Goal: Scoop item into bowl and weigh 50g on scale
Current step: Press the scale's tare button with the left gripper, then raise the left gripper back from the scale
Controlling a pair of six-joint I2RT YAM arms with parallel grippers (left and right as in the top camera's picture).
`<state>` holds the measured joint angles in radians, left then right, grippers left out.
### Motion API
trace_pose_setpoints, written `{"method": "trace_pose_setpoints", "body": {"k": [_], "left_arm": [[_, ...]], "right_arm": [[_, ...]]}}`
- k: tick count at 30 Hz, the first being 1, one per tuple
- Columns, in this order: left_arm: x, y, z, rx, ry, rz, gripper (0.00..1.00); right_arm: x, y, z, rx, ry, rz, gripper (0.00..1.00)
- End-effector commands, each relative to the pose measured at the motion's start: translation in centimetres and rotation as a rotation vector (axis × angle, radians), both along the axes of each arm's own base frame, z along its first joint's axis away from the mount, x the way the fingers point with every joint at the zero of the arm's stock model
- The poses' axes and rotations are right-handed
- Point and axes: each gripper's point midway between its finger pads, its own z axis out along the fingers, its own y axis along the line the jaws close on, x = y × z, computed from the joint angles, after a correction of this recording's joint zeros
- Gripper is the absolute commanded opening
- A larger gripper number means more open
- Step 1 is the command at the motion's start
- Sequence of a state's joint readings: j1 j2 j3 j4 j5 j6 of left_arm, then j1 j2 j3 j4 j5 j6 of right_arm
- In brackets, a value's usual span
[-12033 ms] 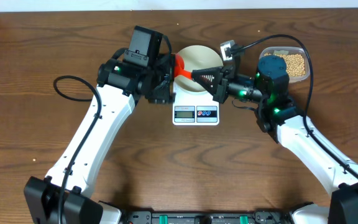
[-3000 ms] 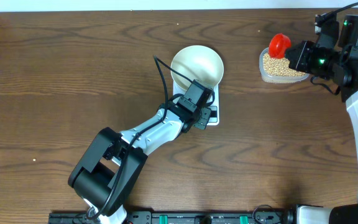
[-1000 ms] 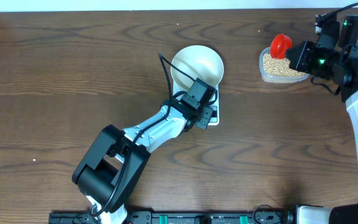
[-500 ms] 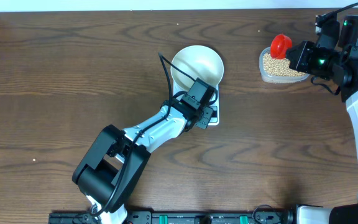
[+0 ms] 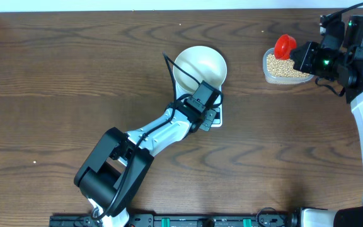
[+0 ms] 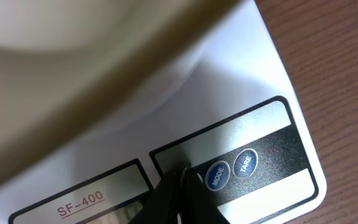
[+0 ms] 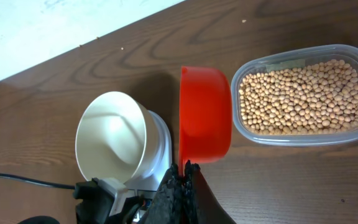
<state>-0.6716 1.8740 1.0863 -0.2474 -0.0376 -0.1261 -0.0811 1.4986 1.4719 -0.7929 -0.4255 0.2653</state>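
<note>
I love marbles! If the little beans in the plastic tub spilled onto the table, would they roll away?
Probably. The beans look small, round and smooth, so they'd likely scatter and roll across the flat table. Each looks light, so a small nudge should move them. Heaped inside the tub, its walls hold them.

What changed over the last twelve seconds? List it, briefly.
The right gripper, shut on the red scoop, swung from the bowl rightward to the tub of beans. The left gripper, shut, moved from beside the bowl to the front of the scale, its tip at the buttons. Bowl, scale and tub stayed put.
</note>
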Motion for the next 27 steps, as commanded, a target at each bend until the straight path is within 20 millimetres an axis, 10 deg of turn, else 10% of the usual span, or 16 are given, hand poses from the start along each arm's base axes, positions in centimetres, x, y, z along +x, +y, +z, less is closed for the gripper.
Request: {"method": "trace_pose_setpoints", "body": {"k": [1,8,19,27], "left_arm": [[-1.8,5.0,-4.8,0.206,0.080,0.043,0.07],[-1.5,4.8,1.0,0.157,0.019,0.048,0.07],[-2.3,5.9,20.0,-0.157,-0.354,0.118,0.07],[-0.9,10.8,25.6,-0.119,-0.588,0.307,0.08]], "right_arm": [[0.1,-0.2,0.4,-0.017,-0.018,0.007,0.01],[0.2,-0.2,0.5,-0.017,-0.021,0.007,0.01],[0.0,0.7,0.8,0.002,-0.036,0.066,0.01],[0.3,0.5,1.0,-0.032,-0.068,0.082,0.01]]}}
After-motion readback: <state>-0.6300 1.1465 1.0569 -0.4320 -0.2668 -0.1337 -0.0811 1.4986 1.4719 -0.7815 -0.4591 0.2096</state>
